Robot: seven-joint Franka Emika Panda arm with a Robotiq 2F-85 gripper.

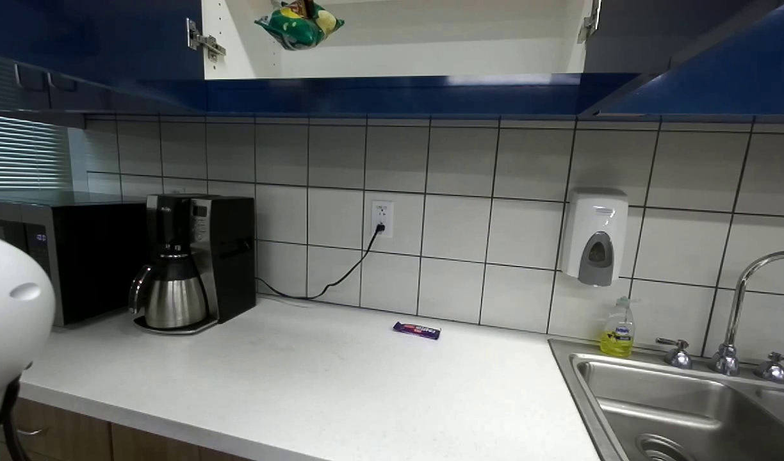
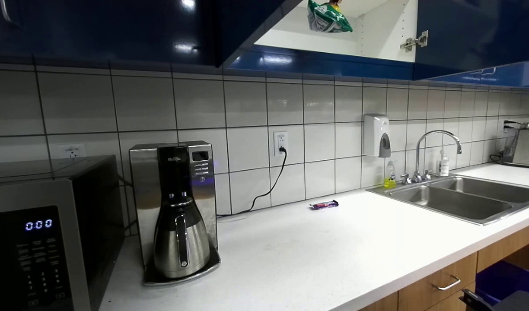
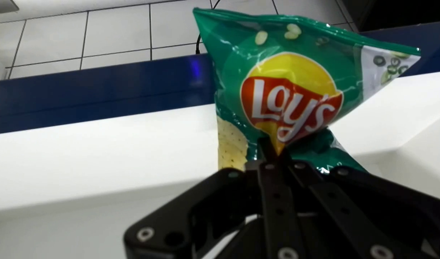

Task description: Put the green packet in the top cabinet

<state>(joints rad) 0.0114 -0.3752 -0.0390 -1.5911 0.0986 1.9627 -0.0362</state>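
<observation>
The green packet, a Lay's chip bag, hangs at the opening of the top cabinet in both exterior views (image 1: pixel 293 31) (image 2: pixel 327 21). It fills the upper middle of the wrist view (image 3: pixel 310 54). My gripper (image 3: pixel 278 153) is shut on the packet, its fingertips pinching the folded wrapper below the logo. The open top cabinet has a white inside and a blue lower edge (image 1: pixel 392 96), also seen in the wrist view (image 3: pixel 97 93). The packet is above this edge in both exterior views. I cannot tell how far inside it is. Most of the gripper is out of the exterior views.
Open blue cabinet doors (image 1: pixel 91 45) (image 2: pixel 476 39) stand at both sides of the opening. Below on the white counter (image 1: pixel 302 384) are a purple candy bar (image 1: pixel 417 330), a coffee maker (image 1: pixel 232 256) and a microwave (image 1: pixel 97 262). A sink (image 1: pixel 654 390) is beyond.
</observation>
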